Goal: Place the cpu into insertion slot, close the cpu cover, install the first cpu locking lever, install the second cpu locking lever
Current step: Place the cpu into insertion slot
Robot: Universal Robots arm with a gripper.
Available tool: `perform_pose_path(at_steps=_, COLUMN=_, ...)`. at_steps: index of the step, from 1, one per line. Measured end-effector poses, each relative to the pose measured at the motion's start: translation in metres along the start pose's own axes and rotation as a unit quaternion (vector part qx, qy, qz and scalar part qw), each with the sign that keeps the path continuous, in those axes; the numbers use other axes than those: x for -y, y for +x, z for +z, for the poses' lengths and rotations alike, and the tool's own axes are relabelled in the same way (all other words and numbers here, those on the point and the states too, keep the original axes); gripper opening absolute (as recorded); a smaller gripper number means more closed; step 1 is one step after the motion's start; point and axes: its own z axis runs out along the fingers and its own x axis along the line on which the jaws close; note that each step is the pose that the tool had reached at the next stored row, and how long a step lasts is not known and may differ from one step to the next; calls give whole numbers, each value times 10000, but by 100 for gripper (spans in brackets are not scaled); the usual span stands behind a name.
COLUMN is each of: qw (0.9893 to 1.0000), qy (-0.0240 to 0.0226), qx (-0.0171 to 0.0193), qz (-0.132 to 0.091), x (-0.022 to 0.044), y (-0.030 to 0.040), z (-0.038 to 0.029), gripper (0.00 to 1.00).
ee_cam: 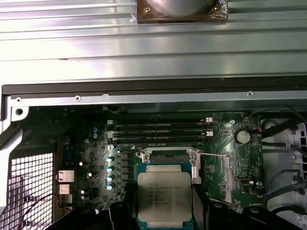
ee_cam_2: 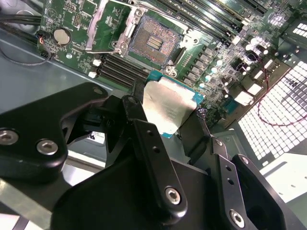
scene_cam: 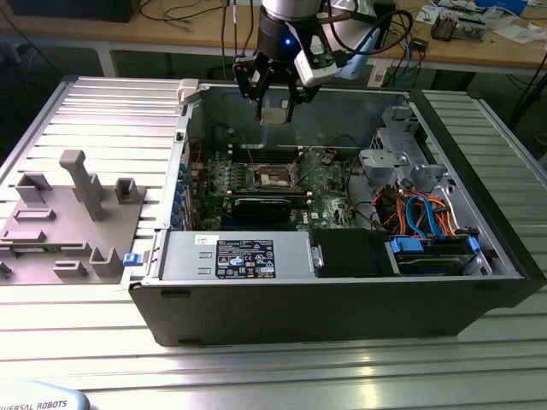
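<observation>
Open air stands above the dark-framed square insertion slot [scene_cam: 275,176]; a long black graphics card [scene_cam: 261,206] lies just beside it.

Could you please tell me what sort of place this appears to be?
Probably a robotics lab or test workshop: an open computer case sits on a slatted metal table, with a cluttered wooden workbench behind.
</observation>
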Motion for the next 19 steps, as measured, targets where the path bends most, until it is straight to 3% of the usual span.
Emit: perform_pose_path(at_steps=19, qw=10000, qy=1, qx=0, qz=0, x=7, y=-3, z=75, gripper=54)
